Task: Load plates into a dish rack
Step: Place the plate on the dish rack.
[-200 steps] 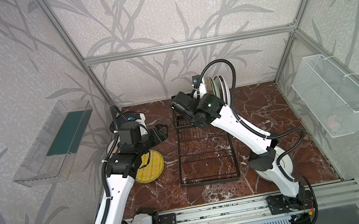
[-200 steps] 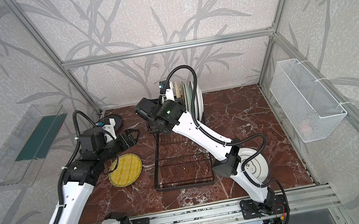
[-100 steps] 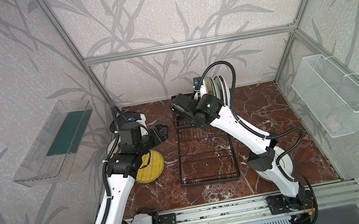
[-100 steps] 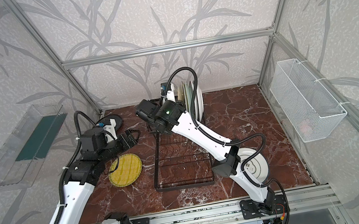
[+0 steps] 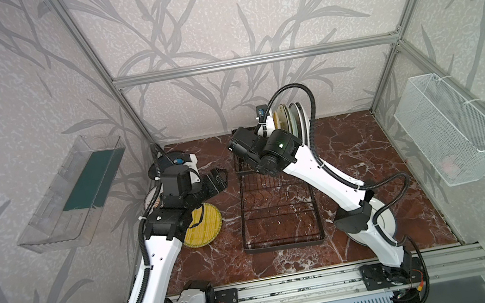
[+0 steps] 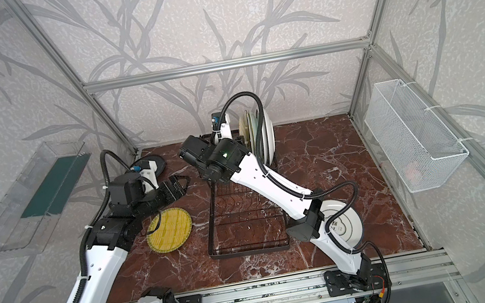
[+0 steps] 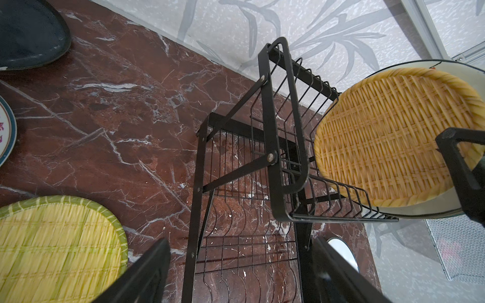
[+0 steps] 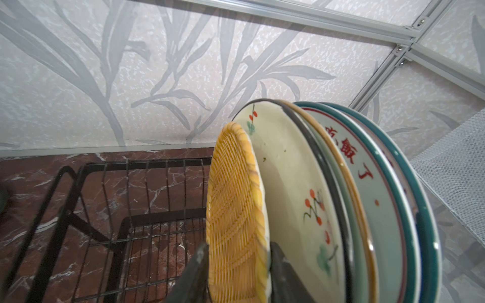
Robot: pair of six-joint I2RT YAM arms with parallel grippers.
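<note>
The black wire dish rack [image 5: 279,219] [image 6: 246,225] lies mid-table, with several plates upright in its raised section [image 7: 286,131]. The nearest is a woven orange plate [image 8: 236,210] [image 7: 388,136], set in front of a cream floral plate [image 8: 291,183] and a lettered-rim one [image 8: 367,189]. My right gripper [image 8: 238,275] is open, a finger on each side of the woven plate's rim. A yellow-green woven plate [image 5: 203,225] [image 7: 52,241] lies flat left of the rack. My left gripper [image 5: 217,179] [image 7: 240,242] hovers open and empty above the table beside the rack.
A black plate [image 6: 158,164] [image 7: 26,34] lies at the back left and a white plate [image 6: 346,225] under my right arm. A teal-rimmed plate [image 7: 5,133] is at the far left. A clear bin [image 5: 75,193] and a white mesh basket [image 5: 451,130] hang on the side walls.
My right gripper's jaws have parted from the woven orange plate, which stays standing in the rack. The left arm has hardly moved.
</note>
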